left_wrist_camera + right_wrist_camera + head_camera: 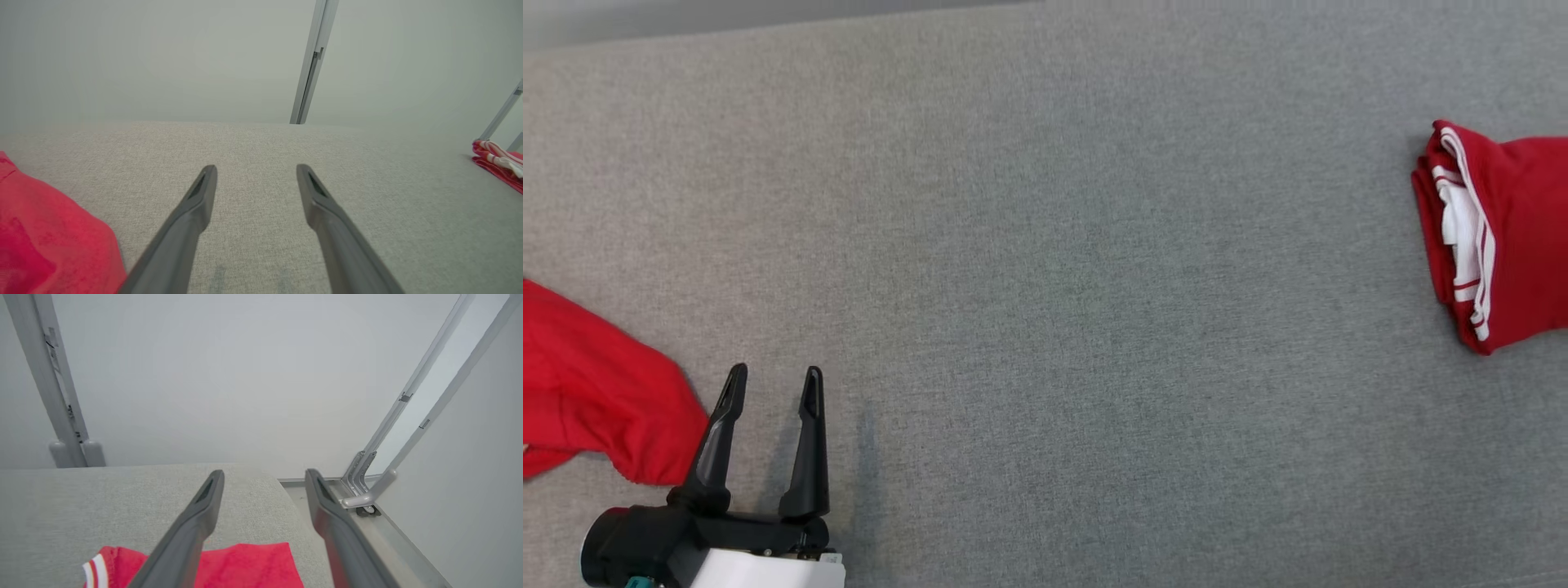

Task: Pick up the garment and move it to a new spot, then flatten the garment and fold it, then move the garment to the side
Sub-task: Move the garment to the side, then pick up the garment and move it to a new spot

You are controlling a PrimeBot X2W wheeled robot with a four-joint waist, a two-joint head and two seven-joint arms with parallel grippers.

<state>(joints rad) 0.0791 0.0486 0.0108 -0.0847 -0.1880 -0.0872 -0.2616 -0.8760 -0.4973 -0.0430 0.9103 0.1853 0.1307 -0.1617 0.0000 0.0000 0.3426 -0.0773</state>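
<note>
A loose red cloth (pixel 596 392) lies bunched at about 8 o'clock in the head view, running off the left edge. Just to its right, at 7 o'clock, sits the left gripper (pixel 774 376). Its two dark fingers stand apart, pointing toward 12 o'clock, and its left finger is right beside the edge of the cloth. In the left wrist view the same fingers spread wide over the bare grey fabric surface (pixel 1045 269), with the loose cloth at 8 o'clock and a small patch of red and white at 3 o'clock.

The grey surface takes up the middle of the head view. At 3 o'clock, against the right edge, rests the folded red garment (pixel 1519 229). Its layered edge faces 9 o'clock and shows white trim (pixel 1462 220) with thin red stripes.

In the right wrist view the right gripper (pixel 264 475) has its fingers well apart. The folded garment lies flat at 6 o'clock below them, near the rounded corner of the surface. Grey metal frame posts (pixel 53 384) rise at 10 o'clock and 2 o'clock.
</note>
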